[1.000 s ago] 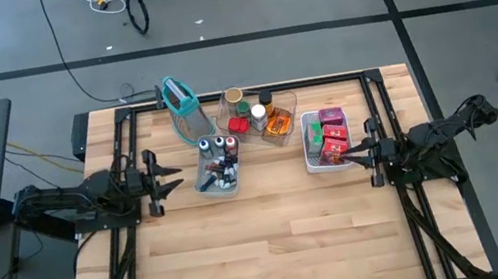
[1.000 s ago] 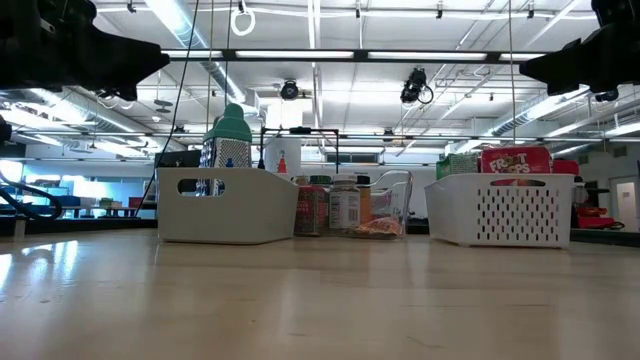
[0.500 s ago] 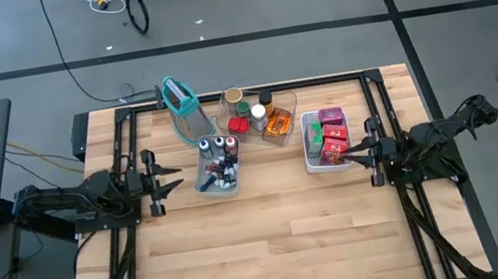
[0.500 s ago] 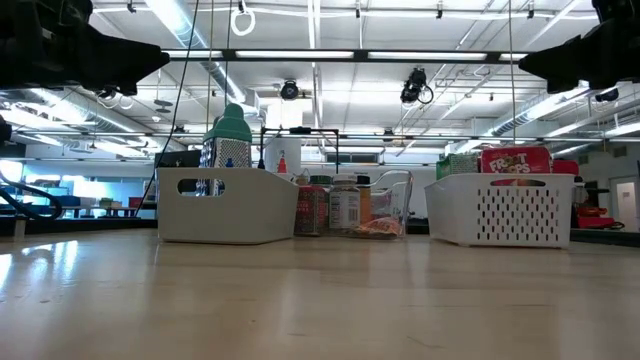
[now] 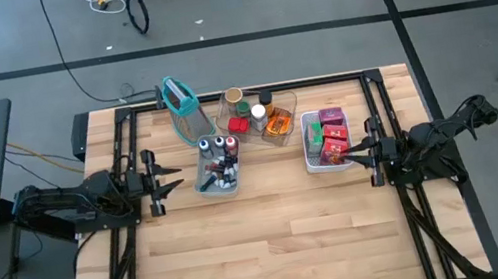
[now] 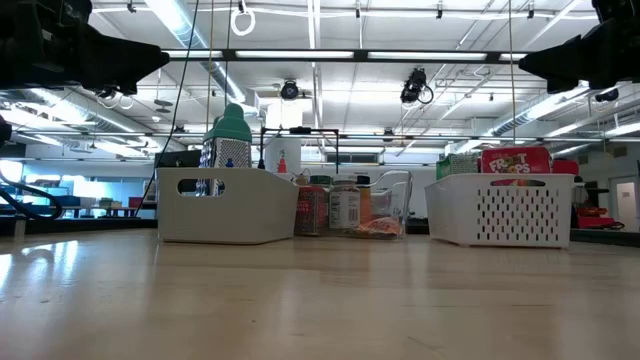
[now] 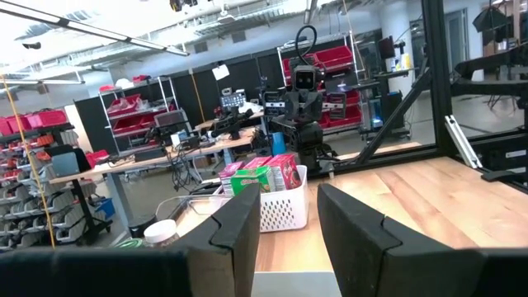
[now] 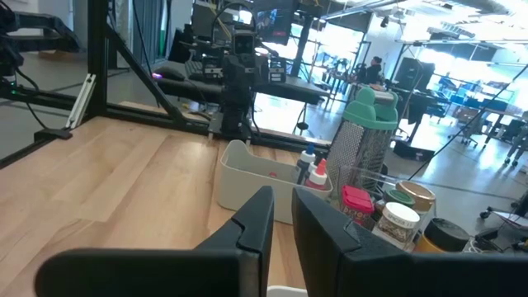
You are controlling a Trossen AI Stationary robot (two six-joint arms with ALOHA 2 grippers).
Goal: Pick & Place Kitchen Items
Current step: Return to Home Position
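Wooden bench [image 5: 275, 236]: left gripper [image 5: 175, 179] near the left edge, fingers apart, empty. Right gripper [image 5: 349, 153] beside white basket [image 5: 308, 146] of packets [image 5: 333, 130], fingers narrowly apart.

Left gripper [image 7: 289, 202] above the pale wooden table [image 7: 429, 198]
Its dark fingers [image 7: 235, 235] stand apart; beyond them, a white perforated plastic basket [image 7: 285, 214] holds pink, green and red packets [image 7: 256, 177].
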